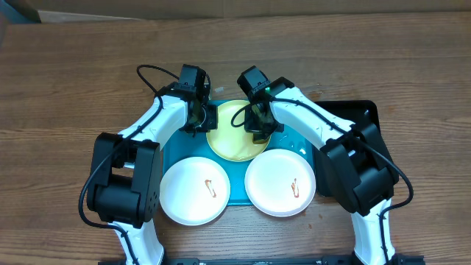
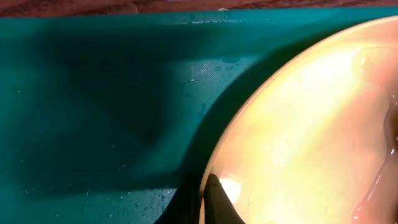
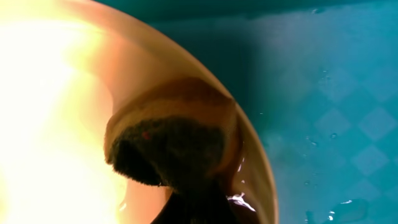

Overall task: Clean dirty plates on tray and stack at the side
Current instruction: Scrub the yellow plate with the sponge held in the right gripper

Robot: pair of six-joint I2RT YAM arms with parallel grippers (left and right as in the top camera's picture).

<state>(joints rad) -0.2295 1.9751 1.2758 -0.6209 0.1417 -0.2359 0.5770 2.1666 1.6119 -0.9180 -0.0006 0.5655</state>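
The turquoise tray (image 1: pixel 171 147) holds three plates. The yellow-green plate (image 1: pixel 232 140) lies at its back centre. My left gripper (image 1: pixel 199 118) is shut on that plate's left rim; in the left wrist view its dark fingertips (image 2: pixel 217 200) straddle the plate (image 2: pixel 311 124) edge over the tray (image 2: pixel 93 112). My right gripper (image 1: pixel 259 125) is shut on a dark sponge (image 3: pixel 168 146) that presses on the wet plate (image 3: pixel 56 112) near its right rim. Two white plates (image 1: pixel 195 190) (image 1: pixel 280 184) sit at the front, each with a reddish smear.
A black tray (image 1: pixel 353 110) lies under the right arm at the right of the turquoise tray. Wooden tabletop (image 1: pixel 66 81) surrounds everything. Water drops dot the turquoise tray (image 3: pixel 329 93) floor.
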